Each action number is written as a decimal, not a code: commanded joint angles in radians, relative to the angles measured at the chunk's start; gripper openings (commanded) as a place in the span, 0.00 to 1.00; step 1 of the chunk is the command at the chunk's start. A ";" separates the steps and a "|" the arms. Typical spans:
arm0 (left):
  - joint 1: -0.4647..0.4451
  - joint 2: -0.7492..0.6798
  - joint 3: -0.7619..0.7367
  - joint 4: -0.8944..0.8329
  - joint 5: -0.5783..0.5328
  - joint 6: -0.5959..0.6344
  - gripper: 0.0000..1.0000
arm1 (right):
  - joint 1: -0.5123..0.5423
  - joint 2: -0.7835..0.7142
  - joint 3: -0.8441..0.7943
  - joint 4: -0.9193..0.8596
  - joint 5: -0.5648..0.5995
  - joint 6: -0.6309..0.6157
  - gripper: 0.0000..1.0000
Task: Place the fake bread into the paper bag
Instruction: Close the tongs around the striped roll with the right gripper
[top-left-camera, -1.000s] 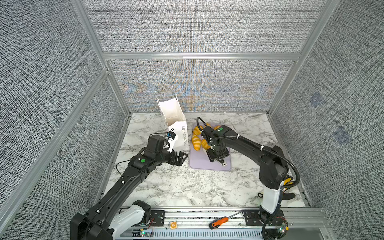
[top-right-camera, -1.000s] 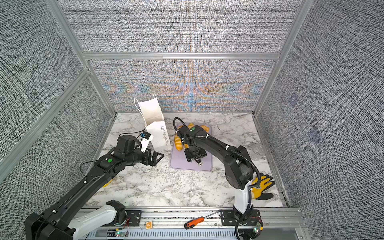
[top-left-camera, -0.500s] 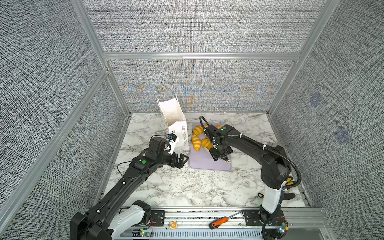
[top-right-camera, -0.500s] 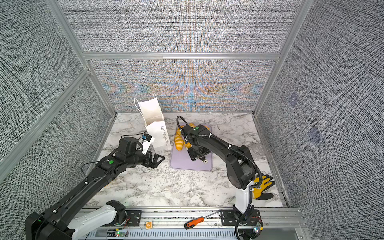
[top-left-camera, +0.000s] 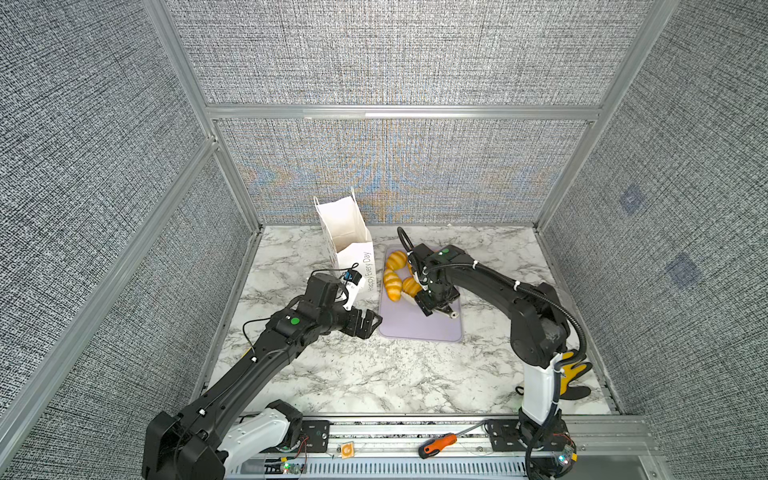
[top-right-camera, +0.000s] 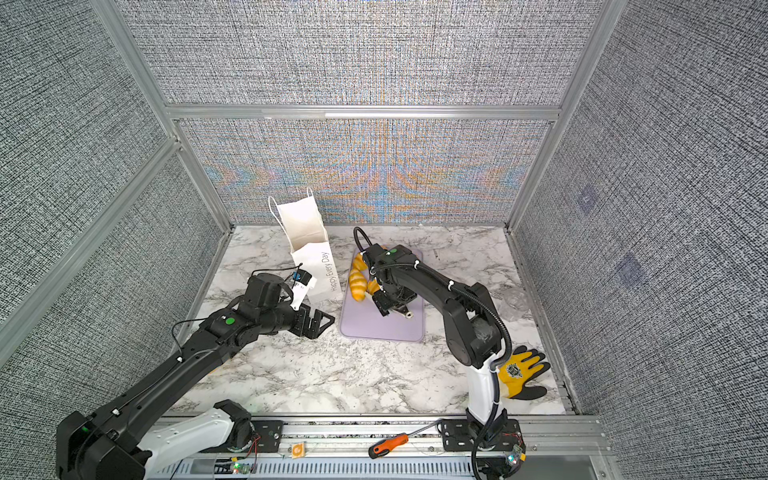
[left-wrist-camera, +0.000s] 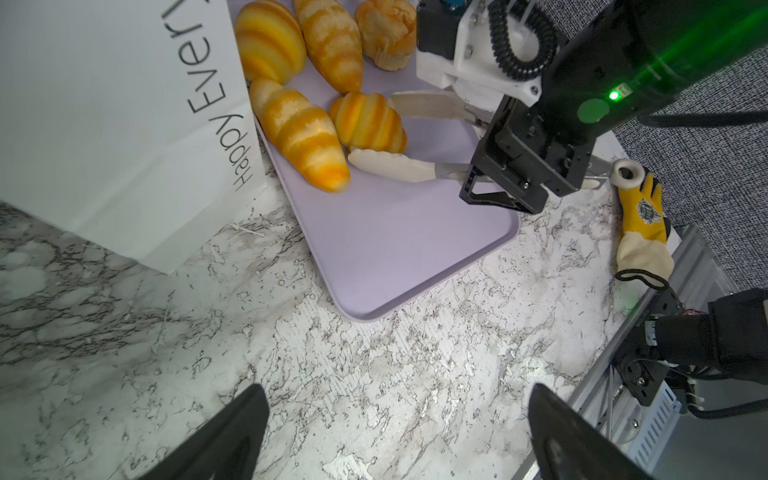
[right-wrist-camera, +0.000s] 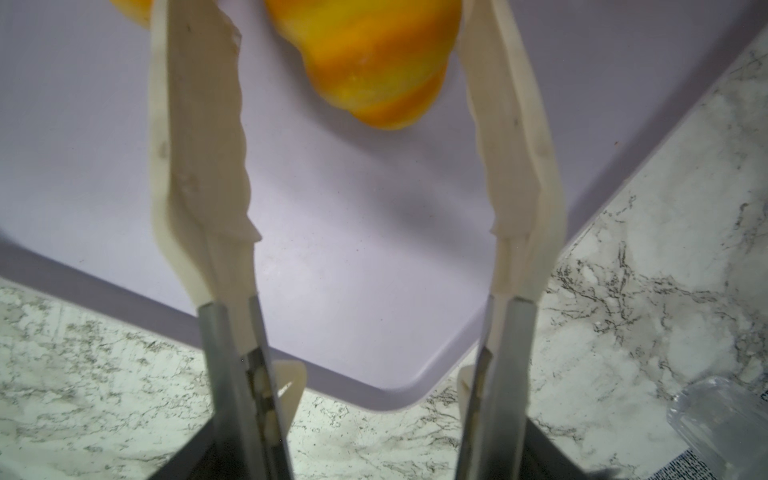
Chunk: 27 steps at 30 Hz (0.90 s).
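Observation:
The white paper bag (top-left-camera: 345, 232) (top-right-camera: 307, 232) (left-wrist-camera: 104, 104) stands open at the back, left of the lilac tray (top-left-camera: 415, 324) (top-right-camera: 382, 328) (left-wrist-camera: 395, 249) (right-wrist-camera: 332, 208). Several pieces of fake bread (top-left-camera: 392, 284) (top-right-camera: 357, 286) lie on the tray's far end. My right gripper (top-left-camera: 411, 291) (top-right-camera: 374, 293) (left-wrist-camera: 370, 124) (right-wrist-camera: 349, 25) carries white tongs as fingers. They are spread open on either side of a small croissant (left-wrist-camera: 368, 120) (right-wrist-camera: 365, 54). My left gripper (top-left-camera: 372, 322) (top-right-camera: 326, 322) (left-wrist-camera: 395, 415) hovers open and empty over the marble, in front of the bag.
A yellow-and-black glove (top-left-camera: 573, 374) (top-right-camera: 519, 372) (left-wrist-camera: 642, 224) lies at the front right beside the right arm's base. An orange-handled screwdriver (top-left-camera: 440, 442) (top-right-camera: 388, 444) rests on the front rail. Grey fabric walls enclose the marble table on three sides.
The right gripper's tongs have spread wider and edged up to the small croissant. The left gripper has drifted slightly toward the tray, still open.

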 joint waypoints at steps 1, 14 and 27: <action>-0.004 0.006 0.011 0.003 0.008 0.009 0.99 | -0.007 0.014 0.014 -0.027 0.017 -0.014 0.74; -0.014 0.025 0.034 -0.007 -0.009 0.015 0.99 | -0.015 0.086 0.067 -0.012 0.012 -0.029 0.74; -0.023 0.024 0.058 -0.007 -0.014 0.009 0.99 | -0.046 0.121 0.088 -0.040 -0.068 -0.064 0.55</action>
